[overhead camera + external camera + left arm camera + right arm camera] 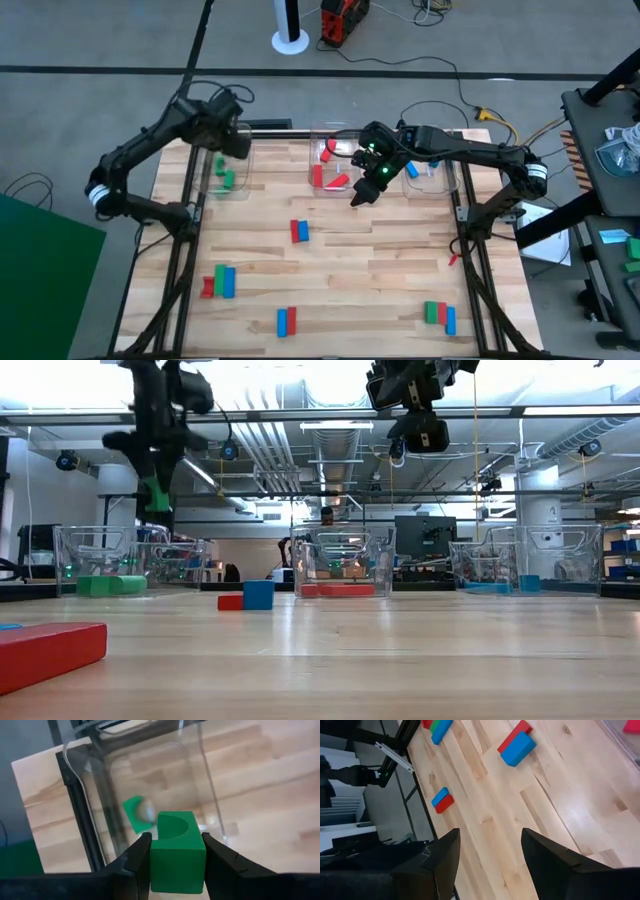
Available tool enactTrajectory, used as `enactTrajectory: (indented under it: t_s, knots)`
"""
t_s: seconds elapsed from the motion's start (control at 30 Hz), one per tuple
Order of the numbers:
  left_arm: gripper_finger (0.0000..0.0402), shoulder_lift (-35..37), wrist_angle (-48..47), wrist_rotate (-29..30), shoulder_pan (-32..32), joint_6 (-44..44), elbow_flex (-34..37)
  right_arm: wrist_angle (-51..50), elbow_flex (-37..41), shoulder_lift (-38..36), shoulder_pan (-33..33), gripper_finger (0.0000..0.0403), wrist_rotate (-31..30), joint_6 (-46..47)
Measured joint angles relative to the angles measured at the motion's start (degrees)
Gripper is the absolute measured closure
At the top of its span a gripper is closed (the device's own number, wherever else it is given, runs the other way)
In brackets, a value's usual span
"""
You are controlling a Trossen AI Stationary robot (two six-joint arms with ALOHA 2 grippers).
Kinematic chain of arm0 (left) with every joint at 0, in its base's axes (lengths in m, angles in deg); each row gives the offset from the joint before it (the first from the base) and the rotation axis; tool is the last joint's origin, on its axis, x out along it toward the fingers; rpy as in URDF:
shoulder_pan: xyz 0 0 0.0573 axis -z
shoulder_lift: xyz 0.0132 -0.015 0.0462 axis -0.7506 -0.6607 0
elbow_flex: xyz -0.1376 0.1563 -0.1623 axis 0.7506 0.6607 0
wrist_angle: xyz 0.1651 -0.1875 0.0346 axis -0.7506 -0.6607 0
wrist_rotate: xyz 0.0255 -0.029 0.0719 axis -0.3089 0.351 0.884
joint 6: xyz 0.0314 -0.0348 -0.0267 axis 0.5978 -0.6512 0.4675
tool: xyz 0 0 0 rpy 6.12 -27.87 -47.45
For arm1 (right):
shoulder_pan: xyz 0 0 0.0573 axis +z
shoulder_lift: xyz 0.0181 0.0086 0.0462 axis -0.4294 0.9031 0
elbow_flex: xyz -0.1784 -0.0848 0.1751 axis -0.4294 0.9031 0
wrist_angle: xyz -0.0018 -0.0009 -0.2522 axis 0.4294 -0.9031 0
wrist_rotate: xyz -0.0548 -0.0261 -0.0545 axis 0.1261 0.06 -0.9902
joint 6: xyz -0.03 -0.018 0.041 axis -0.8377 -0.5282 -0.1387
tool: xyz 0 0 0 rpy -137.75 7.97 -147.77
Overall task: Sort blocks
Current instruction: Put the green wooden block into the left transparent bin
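My left gripper hangs above the left clear bin, shut on a green block; the low view shows that block well above the bin. Another green block lies on this bin's floor. My right gripper is open with nothing between its fingers, raised over the table in front of the middle bin, which holds red blocks. Blue blocks lie in the right bin. Loose blocks lie on the table in small clusters, one at the centre. My left gripper pinches the green block's two opposite side faces between its two fingers. The fingers point down, and the block is held between them, lifted clear above the bin. The block's far face has a rounded notch.
More block clusters lie at the near left, near centre and near right. A red block lies close to the low camera. Dark frame bars run along the table's left and right sides.
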Motion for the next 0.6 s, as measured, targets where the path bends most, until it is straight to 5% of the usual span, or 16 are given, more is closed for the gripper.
enactTrajectory:
  t_s: [0.6]
  knots:
    - [0.0283,-13.5,12.9,-6.2,-12.6,7.2,0.0,0.0,0.0,0.0,0.0,0.0202,-0.7,-0.7]
